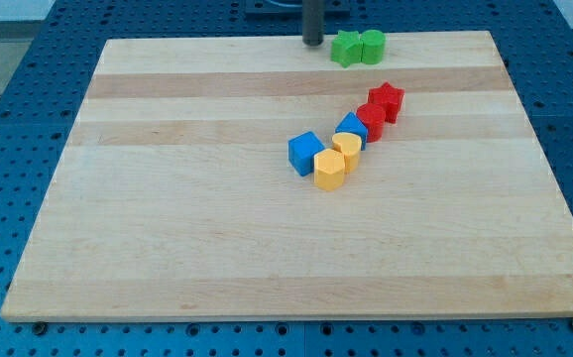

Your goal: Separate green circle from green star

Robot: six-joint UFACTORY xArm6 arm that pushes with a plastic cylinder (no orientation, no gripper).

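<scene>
Presently: green star (346, 49) and green circle (372, 46) touching at counter (217, 248) twelve o'clock; separation pending. Tip (312, 42) sitting at star's nine o'clock; no hand fitted, holding nothing.

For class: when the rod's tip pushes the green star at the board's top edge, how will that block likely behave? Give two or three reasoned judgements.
The green star looks low and flat-based, so it should slide rather than tip or roll. It touches the green circle, so a push from my tip, at its left, would probably shove both together. The wooden board looks smooth, so sliding should be easy.
</scene>
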